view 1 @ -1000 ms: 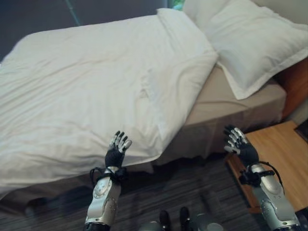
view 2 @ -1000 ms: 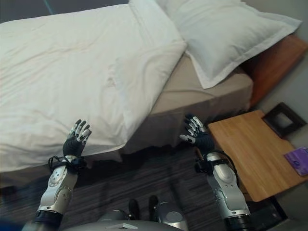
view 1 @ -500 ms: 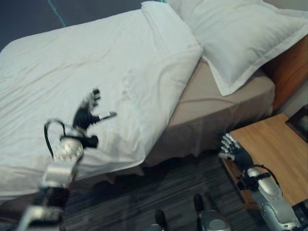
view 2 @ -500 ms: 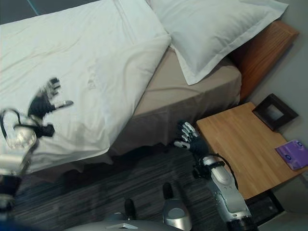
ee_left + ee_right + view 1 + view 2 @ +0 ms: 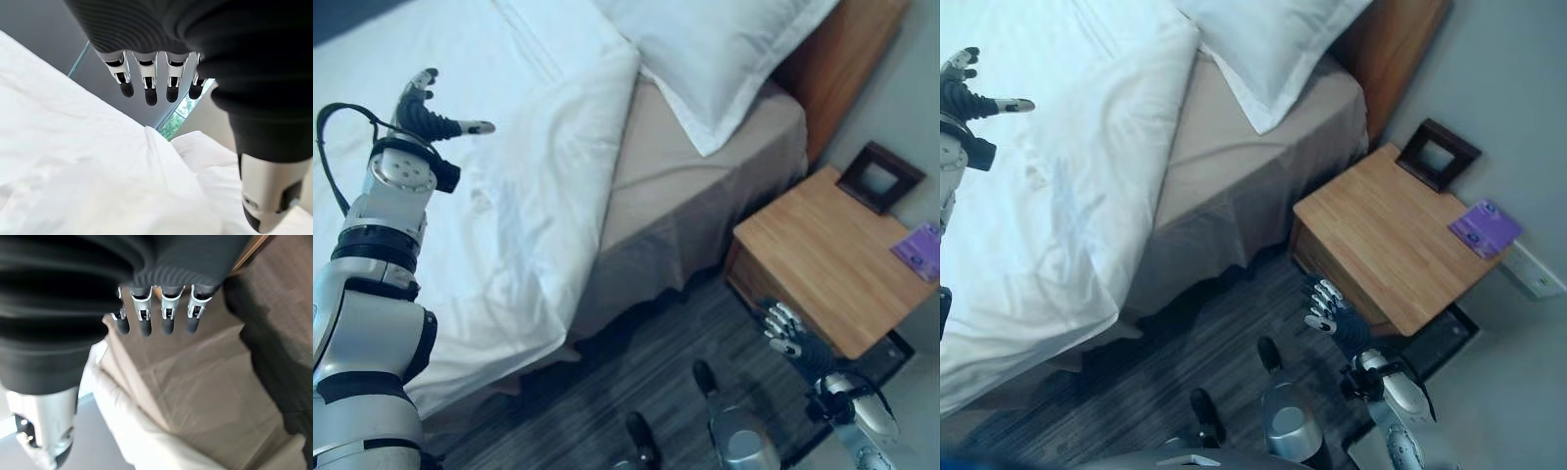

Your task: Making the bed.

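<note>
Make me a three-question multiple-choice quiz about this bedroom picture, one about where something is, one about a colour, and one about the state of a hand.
1. Where does the dark picture frame lie?
A. on the wooden nightstand
B. on the pillow
C. on the floor

2. What colour is the duvet?
A. beige
B. white
C. purple

3. What is the left hand doing?
A. clutching the duvet's edge
B. open, held over the duvet
C. gripping the pillow

Answers:
1. A, since the frame rests at the nightstand's far corner, near the purple booklet.
2. B, since the duvet is white, while the sheet showing beside it below the pillow is beige.
3. B, since the left wrist view shows its fingers straight, with nothing held between them and the thumb.
</note>
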`<state>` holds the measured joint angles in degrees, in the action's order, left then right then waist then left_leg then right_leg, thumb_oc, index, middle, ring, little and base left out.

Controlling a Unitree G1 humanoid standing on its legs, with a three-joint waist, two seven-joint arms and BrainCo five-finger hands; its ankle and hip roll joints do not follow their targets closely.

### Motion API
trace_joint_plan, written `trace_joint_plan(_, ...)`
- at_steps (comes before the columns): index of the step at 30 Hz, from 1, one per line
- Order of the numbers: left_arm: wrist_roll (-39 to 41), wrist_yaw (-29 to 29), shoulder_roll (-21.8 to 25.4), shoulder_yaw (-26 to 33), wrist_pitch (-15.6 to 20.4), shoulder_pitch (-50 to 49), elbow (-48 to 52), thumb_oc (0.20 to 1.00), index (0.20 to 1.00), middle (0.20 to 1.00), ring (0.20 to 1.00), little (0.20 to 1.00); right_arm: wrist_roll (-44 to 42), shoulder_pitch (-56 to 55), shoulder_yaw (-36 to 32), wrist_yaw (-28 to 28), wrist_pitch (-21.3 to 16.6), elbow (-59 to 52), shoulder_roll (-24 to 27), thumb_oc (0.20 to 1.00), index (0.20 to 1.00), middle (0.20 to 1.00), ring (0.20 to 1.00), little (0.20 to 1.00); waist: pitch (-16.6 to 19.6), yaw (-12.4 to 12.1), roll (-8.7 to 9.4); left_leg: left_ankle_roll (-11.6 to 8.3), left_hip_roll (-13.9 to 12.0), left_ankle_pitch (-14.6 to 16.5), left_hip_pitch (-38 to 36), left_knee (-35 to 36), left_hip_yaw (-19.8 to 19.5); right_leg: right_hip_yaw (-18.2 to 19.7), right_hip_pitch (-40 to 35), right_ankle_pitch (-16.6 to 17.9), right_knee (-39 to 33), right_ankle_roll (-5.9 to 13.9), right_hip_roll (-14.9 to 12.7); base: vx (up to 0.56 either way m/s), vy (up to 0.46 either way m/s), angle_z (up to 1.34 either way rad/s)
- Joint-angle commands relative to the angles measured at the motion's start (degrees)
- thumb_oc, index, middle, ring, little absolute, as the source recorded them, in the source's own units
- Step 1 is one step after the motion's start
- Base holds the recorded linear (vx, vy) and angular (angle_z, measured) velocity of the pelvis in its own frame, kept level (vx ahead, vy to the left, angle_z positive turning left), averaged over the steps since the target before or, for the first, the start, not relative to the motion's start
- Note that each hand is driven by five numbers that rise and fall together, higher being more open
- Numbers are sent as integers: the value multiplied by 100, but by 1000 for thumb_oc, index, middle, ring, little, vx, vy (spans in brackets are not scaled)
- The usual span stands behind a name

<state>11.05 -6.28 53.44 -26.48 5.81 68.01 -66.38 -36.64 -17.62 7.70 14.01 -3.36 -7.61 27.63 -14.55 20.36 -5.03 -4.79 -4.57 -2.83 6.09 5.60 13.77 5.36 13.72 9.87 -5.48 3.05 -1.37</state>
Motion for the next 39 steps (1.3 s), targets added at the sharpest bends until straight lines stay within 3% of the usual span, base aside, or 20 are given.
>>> trace_joint_plan(1,367,-409,639,302,-65,886,-347,1000,1000,1000,1000,1000,-406,172,-156,-72,-338,-437,48,1000,1000,1000,1000,1000,-372,-21,327,47,154,-280,206,-60,249,207,231,-270,462,372,144,29,-43,-29)
trace_joint_plan(7,553,-617,1162,112,-133,1455,-548,1000,1000,1000,1000,1000,-540,131,-174,-186,-444,-411,73,1000,1000,1000,1000,1000,-656,-34,468,-22,75,-339,739,-60,382,292,780,-97,400,384,208,-2,-29,-12)
trace_joint_plan(8,462,-607,1262,15,-159,1479,-618,1000,1000,1000,1000,1000,-580,143,-177,-201,-467,-399,88,1000,1000,1000,1000,1000,-697,-44,446,-56,82,-200,779,-60,344,296,778,-155,320,430,194,-35,-43,-16)
trace_joint_plan(9,428,-626,1322,-87,-168,1607,-645,1000,1000,1000,1000,1000,-586,168,-181,-219,-492,-415,91,1000,1000,1000,1000,1000,-771,-35,500,-52,72,-371,947,-60,421,274,938,8,311,402,195,56,-3,-15)
trace_joint_plan(10,393,-639,1348,-109,-185,1599,-663,1000,1000,1000,1000,1000,-572,179,-169,-254,-519,-424,95,1000,1000,1000,1000,1000,-790,-59,477,-84,67,-232,981,-60,365,282,936,-86,251,438,190,-43,-51,-10)
trace_joint_plan(17,513,-626,1320,-4,-214,1339,-807,1000,1000,1000,1000,1000,-750,529,53,-445,-745,-414,149,1000,1000,1000,1000,1000,-1217,5,529,-142,48,-309,1781,-60,446,277,1687,108,183,446,283,-39,-12,0)
trace_joint_plan(18,592,-540,1260,90,-227,1221,-843,523,523,523,523,523,-717,583,65,-461,-748,-420,161,1000,1000,1000,1000,1000,-1292,16,542,-147,46,-300,1869,-60,454,291,1786,131,181,457,293,-19,18,-6)
trace_joint_plan(19,611,-479,1184,116,-247,1148,-902,200,200,200,200,200,-653,640,154,-485,-737,-403,173,1000,1000,1000,1000,1000,-1400,30,554,-169,19,-306,1970,-60,489,292,1898,170,163,465,308,-6,19,-3)
trace_joint_plan(26,684,-443,988,249,-228,956,-821,200,200,200,200,200,-610,633,241,-469,-688,-362,166,1000,1000,1000,1000,1000,-1469,48,518,-175,17,-288,2019,-60,484,320,2008,190,169,450,339,7,-5,-6)
trace_joint_plan(30,846,-524,830,35,-30,1244,-304,200,200,200,200,200,-550,580,281,-362,-610,-303,229,1000,1000,1000,1000,1000,-1341,41,351,-146,98,-212,1815,-60,422,303,1825,126,161,444,316,31,31,0)
trace_joint_plan(35,877,-588,502,-799,452,1933,1028,200,200,200,200,200,-501,579,220,-237,-634,-272,404,1000,1000,1000,1000,1000,-1019,21,-34,-106,212,-89,1288,-60,324,235,1216,-37,158,445,169,43,27,5)
trace_joint_plan(39,788,-616,246,-1067,604,2007,1770,200,200,200,200,200,-486,567,193,-224,-647,-205,430,1000,1000,1000,1000,1000,-980,47,-136,-77,227,-226,1107,-60,365,194,1040,1,217,404,111,-23,-4,14)
